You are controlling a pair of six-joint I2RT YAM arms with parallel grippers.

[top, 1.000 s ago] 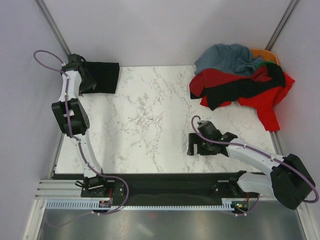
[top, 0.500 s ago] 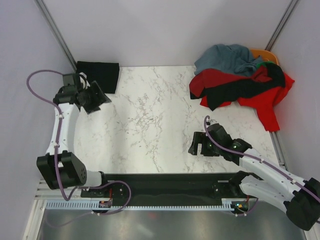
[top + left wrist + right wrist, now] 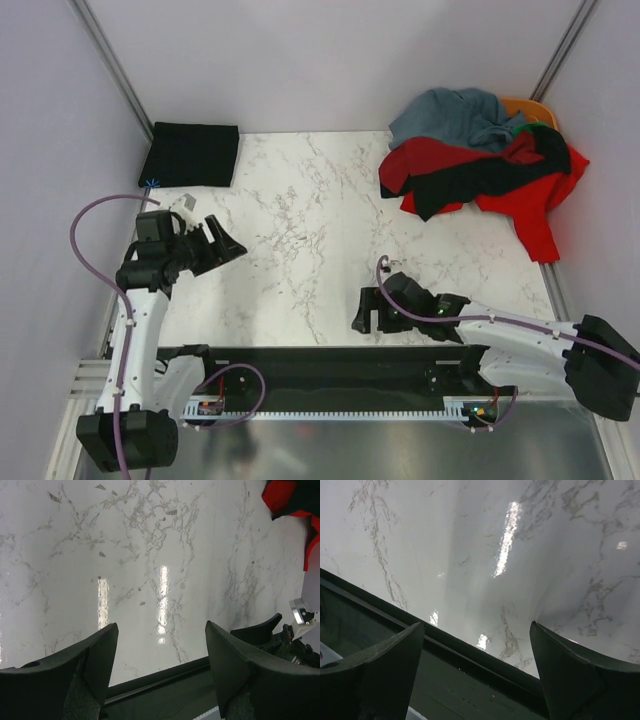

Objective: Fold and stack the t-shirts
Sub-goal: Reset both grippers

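Observation:
A folded black t-shirt (image 3: 192,154) lies flat at the table's back left corner. A heap of loose t-shirts sits at the back right: a grey-blue one (image 3: 455,113), a red one (image 3: 530,200), a black one (image 3: 480,180), with bits of orange (image 3: 528,106) and green (image 3: 516,128). My left gripper (image 3: 225,243) is open and empty over the left side of the marble, well in front of the folded shirt. My right gripper (image 3: 365,312) is open and empty near the table's front edge. The red cloth (image 3: 290,497) shows in the left wrist view's top right corner.
The white marble table top (image 3: 300,230) spans the middle. A dark rail (image 3: 330,360) runs along its near edge and shows in both wrist views. Grey walls close the back and sides, with slanted metal posts (image 3: 110,60) at the back corners.
My left gripper has drawn back from the folded black shirt toward the near left of the table. My right gripper has moved left and nearer the front edge.

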